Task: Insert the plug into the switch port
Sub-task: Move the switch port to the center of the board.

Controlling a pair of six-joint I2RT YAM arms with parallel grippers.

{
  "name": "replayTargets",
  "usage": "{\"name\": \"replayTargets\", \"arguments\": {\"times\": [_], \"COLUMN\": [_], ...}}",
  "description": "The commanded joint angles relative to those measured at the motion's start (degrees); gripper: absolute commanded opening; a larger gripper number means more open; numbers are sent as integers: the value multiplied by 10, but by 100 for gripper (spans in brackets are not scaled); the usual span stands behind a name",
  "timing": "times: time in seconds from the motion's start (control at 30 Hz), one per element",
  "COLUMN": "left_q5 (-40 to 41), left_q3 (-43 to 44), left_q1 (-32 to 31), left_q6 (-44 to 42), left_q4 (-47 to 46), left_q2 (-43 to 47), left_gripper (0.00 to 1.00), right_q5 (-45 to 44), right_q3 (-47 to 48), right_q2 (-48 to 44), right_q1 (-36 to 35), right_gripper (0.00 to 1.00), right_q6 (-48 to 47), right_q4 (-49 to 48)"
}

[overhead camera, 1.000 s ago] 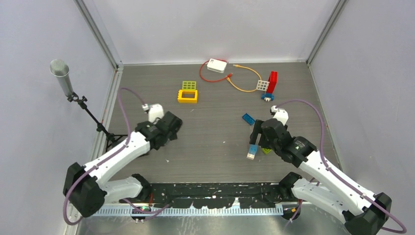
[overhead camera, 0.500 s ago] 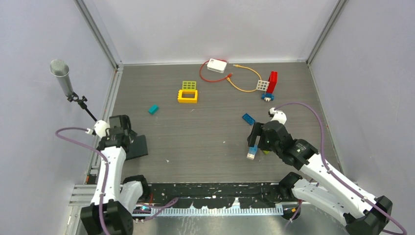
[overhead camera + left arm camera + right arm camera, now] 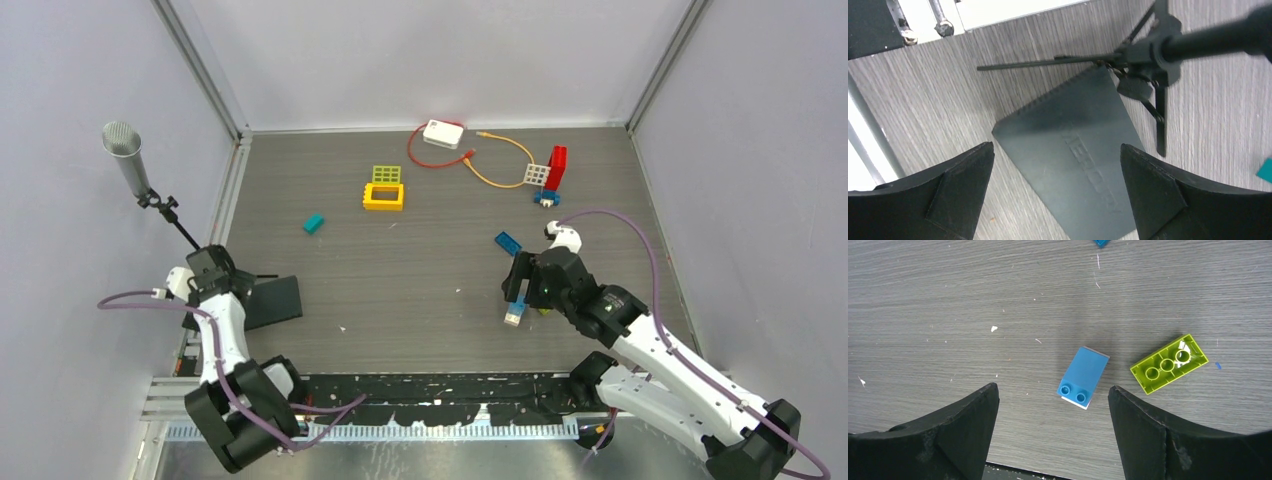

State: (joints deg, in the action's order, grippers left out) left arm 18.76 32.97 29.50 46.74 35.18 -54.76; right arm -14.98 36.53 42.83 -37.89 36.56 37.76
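The white switch lies at the back of the table. A red cable loops from it and ends in a plug lying loose on the table. An orange cable has one end just right of the switch. Both grippers are far from these. My left gripper stands open and empty at the left edge, above a black plate. Near the front right, my right gripper hangs open and empty above a blue brick.
A microphone on a tripod stands at the left edge beside the black plate. A yellow frame, green grid, teal brick, blue flat piece, red tower and lime brick lie scattered.
My left arm has swung back from the middle of the table to the left edge, uncovering the teal brick. The right arm has barely shifted. Both grippers stayed open.
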Motion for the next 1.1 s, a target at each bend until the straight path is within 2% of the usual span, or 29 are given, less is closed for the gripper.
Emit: {"name": "replayTargets", "arguments": {"times": [0.0, 0.17, 0.47, 0.87, 1.07], "left_q5": [-58, -95, -103, -146, -179], "left_q3": [2, -18, -38, -43, -82], "left_q1": [52, 90, 91, 90, 90], "left_q6": [-32, -38, -27, -12, 11], "left_q4": [-82, -129, -178, -210, -222], "left_q2": [-45, -58, -56, -125, -91], "left_gripper": [100, 99, 98, 96, 95], "right_q5": [8, 10, 8, 8, 8], "right_q3": [2, 4, 8, 2, 1], "right_q2": [3, 17, 34, 31, 37], "right_q1": [-2, -2, -3, -2, -2], "right_gripper": [84, 84, 84, 84, 84], "right_q6": [-8, -10, -13, -14, -15], "right_q4": [-22, -25, -30, -36, -40]}}
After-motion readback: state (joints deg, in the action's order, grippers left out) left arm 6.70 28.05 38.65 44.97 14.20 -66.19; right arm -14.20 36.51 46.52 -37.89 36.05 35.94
